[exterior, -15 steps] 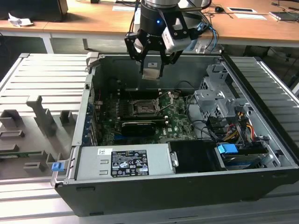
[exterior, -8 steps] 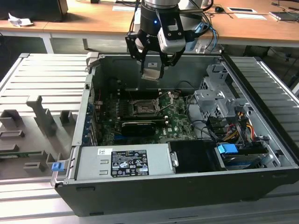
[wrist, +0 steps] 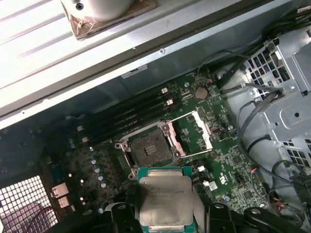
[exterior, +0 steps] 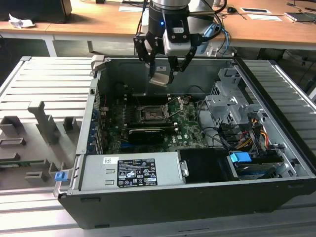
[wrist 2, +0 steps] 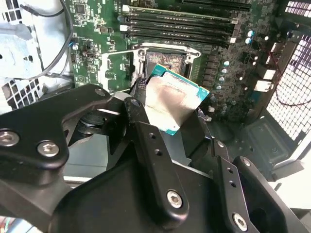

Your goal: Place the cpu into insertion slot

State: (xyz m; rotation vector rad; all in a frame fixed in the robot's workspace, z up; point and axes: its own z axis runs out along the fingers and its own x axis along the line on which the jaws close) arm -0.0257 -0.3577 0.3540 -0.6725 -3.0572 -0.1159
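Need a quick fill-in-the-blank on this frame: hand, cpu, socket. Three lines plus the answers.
1. The hand is shut on the ____.
2. The cpu is held in the air ____ the insertion slot, apart from it.
3. The circuit board around the insertion slot is coloured ____.
Missing words: cpu; above; green.

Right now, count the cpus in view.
1. The cpu is clamped in the gripper, in the air inside the case, not yet in the slot, which looks empty.
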